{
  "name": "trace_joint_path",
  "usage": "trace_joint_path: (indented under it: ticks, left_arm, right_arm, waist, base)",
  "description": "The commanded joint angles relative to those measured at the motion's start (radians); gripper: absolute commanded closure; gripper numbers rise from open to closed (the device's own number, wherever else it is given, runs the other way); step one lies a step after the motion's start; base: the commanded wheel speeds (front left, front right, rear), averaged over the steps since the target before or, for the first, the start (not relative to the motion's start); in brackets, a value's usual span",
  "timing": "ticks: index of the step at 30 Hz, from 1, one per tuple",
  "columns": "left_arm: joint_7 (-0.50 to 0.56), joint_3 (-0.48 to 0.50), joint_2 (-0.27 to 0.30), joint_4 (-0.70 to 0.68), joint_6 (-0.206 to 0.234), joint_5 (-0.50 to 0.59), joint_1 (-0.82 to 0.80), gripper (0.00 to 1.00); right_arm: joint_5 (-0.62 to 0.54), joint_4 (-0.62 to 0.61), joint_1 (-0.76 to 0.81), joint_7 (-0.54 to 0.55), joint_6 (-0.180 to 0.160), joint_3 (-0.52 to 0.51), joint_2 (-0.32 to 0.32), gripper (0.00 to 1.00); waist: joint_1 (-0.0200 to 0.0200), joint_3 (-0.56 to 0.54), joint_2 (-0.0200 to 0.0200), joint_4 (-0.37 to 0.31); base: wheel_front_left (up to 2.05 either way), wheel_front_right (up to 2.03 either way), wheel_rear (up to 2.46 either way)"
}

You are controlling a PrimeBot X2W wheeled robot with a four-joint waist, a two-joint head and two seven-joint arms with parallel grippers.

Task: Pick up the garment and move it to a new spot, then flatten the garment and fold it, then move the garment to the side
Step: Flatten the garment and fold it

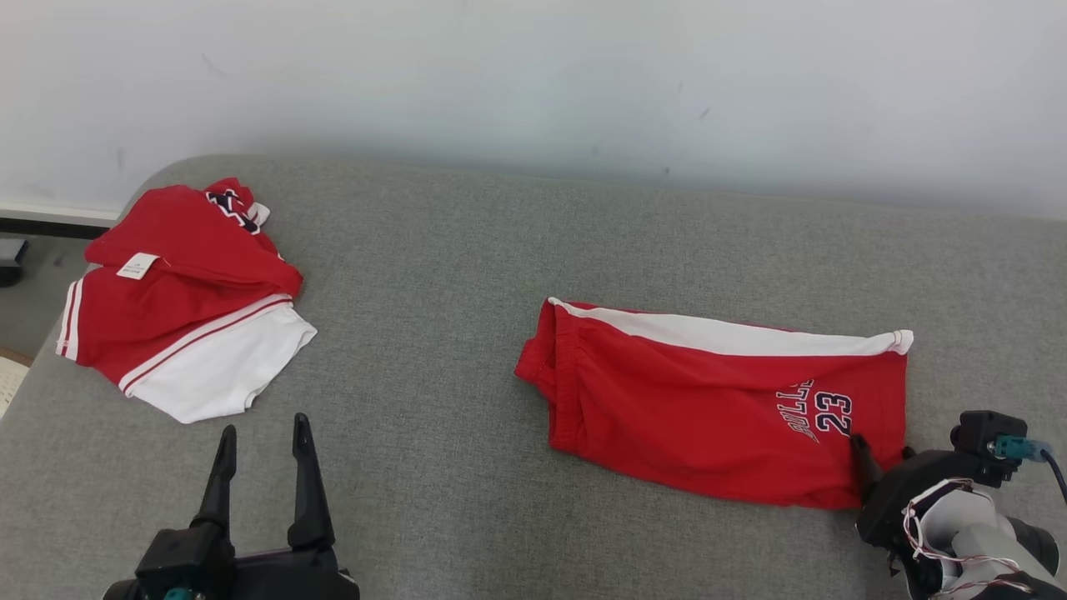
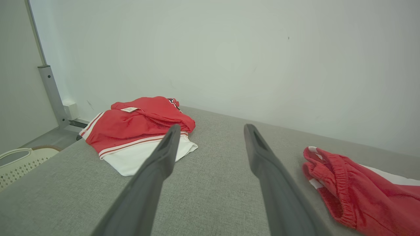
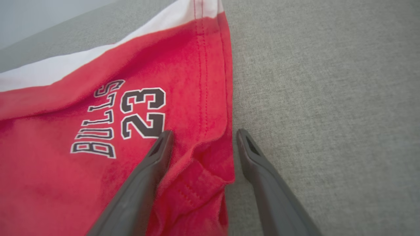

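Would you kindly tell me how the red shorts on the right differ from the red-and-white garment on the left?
The shorts lie spread flat; the left garment is a bunched heap. The shorts show BULLS 23; the left garment shows a white label. The open right gripper straddles the shorts' hem; nothing touches the left garment. Both are red and white.

Soft, even light is filling all three pictures, and nothing is glaring. In the head view a dim grey shadow is lying along the bottom of the wall, just above the grey padded surface. The red shorts are casting only a thin dark line under their near edge. In both wrist views the dark fingers are looking fuzzy near the bottom edge, and in the left one the metal post is looking tilted
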Motion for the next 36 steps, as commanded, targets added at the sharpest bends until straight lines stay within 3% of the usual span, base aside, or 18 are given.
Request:
trace_joint_path:
  ticks: [1, 5, 6, 7, 8, 13, 21, 27, 36]
  left_arm:
    - [-0.006, 0.006, 0.007, 0.000, 0.005, 0.007, 0.000, 0.00]
    - [0.003, -0.005, 0.031, 0.009, 0.020, 0.042, 0.003, 0.00]
    - [0.009, -0.012, 0.041, 0.015, 0.027, 0.056, 0.003, 0.00]
    - [0.009, -0.012, 0.041, 0.015, 0.027, 0.056, 0.003, 0.00]
    - [0.020, -0.026, 0.057, 0.022, 0.033, 0.085, 0.001, 0.00]
    - [0.054, -0.036, 0.102, 0.044, 0.030, 0.112, 0.003, 0.00]
    - [0.175, 0.027, 0.141, 0.051, 0.001, -0.003, 0.065, 0.00]
    - [0.237, 0.055, 0.187, -0.015, 0.017, -0.015, 0.107, 0.00]
    - [0.249, 0.044, 0.174, -0.066, 0.036, -0.020, 0.138, 0.00]
  right_arm:
    - [0.006, 0.022, 0.001, 0.023, -0.001, 0.008, 0.017, 0.00]
    - [0.021, 0.035, 0.000, 0.048, 0.001, 0.024, 0.058, 0.00]
    - [0.026, 0.033, 0.001, 0.053, 0.001, 0.030, 0.065, 0.42]
    - [0.026, 0.033, 0.001, 0.053, 0.001, 0.030, 0.065, 0.42]
    - [0.036, 0.022, 0.002, 0.041, 0.002, 0.038, 0.069, 0.99]
    - [0.059, 0.008, 0.017, 0.028, 0.001, 0.054, 0.046, 1.00]
    - [0.092, -0.009, 0.036, -0.006, -0.002, 0.052, -0.050, 1.00]
    - [0.103, -0.038, 0.045, -0.022, -0.002, 0.051, -0.122, 1.00]
    - [0.114, -0.229, 0.035, 0.001, -0.002, 0.118, -0.086, 1.00]
  waist:
    - [0.0000, 0.005, 0.0000, 0.002]
    - [0.0000, 0.004, 0.0000, 0.004]
    - [0.0000, 0.003, 0.0000, 0.005]
    - [0.0000, 0.003, 0.0000, 0.005]
    - [0.0000, 0.002, 0.0000, 0.007]
    - [0.0000, -0.008, 0.0000, 0.005]
    - [0.0000, -0.057, 0.0000, -0.032]
    - [0.0000, -0.087, 0.0000, -0.055]
    - [0.0000, -0.095, 0.0000, -0.065]
  base:
    - [0.00, 0.00, 0.00]
    - [0.00, 0.00, 0.00]
    - [0.00, 0.00, 0.00]
    - [0.00, 0.00, 0.00]
    - [0.00, 0.00, 0.00]
    - [0.00, 0.00, 0.00]
    - [0.00, 0.00, 0.00]
    - [0.00, 0.00, 0.00]
    - [0.00, 0.00, 0.00]
